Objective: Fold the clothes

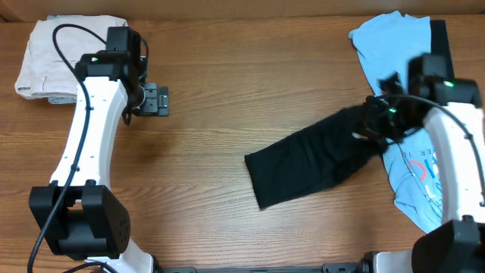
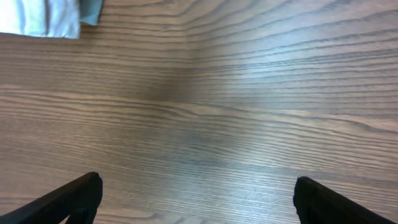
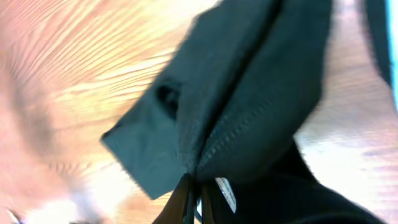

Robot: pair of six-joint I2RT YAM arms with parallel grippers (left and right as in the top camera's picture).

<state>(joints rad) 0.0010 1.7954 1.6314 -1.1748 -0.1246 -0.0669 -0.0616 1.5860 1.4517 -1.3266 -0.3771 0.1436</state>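
The black T-shirt [image 1: 311,159] lies stretched across the table's middle right, one end lifted. My right gripper [image 1: 373,127] is shut on that lifted end; in the right wrist view the black T-shirt [image 3: 249,81] hangs from the pinched fingers [image 3: 198,190], its small white tag [image 3: 227,194] beside them. A light blue printed T-shirt [image 1: 398,45] lies at the back right, and more light blue printed cloth [image 1: 420,178] lies under the right arm. My left gripper [image 1: 158,100] is open and empty over bare wood at the back left; its fingertips [image 2: 196,199] are wide apart.
Folded beige trousers [image 1: 61,57] lie at the back left corner, behind the left arm; their edge shows in the left wrist view [image 2: 43,18]. A dark strip [image 1: 439,42] lies by the blue shirt at the far right.
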